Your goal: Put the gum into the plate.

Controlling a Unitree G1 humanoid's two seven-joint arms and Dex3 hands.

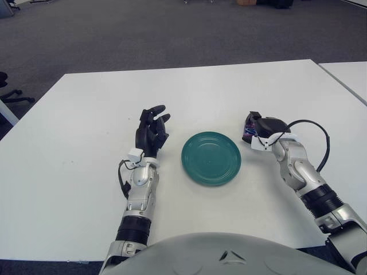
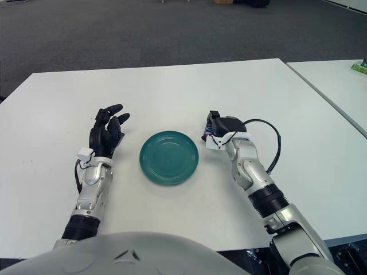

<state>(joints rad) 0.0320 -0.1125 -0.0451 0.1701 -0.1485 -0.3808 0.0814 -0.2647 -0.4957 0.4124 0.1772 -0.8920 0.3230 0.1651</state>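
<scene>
The right hand [image 1: 259, 128] is curled around the small dark gum pack [image 1: 248, 131]; the round teal plate [image 1: 211, 158] sits just to its left. A loose hold could drop it short on the white bench [image 1: 86, 114]. The left hand [image 1: 151, 130] idles open-fingered.

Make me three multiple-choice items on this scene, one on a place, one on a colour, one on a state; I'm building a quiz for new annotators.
1. Where is the right hand?
A. just right of the plate
B. above the plate's middle
C. at the table's far left edge

2. What colour is the plate?
A. red
B. teal green
C. yellow

3. What does the plate hold?
A. the gum
B. a spoon
C. nothing

Answers:
1 A: the right hand sits beside the plate's right rim, closed on a small dark object, apparently the gum.
2 B: the round dish is teal green against the white table.
3 C: its inner surface shows bare; the left hand is open to its left.
</scene>
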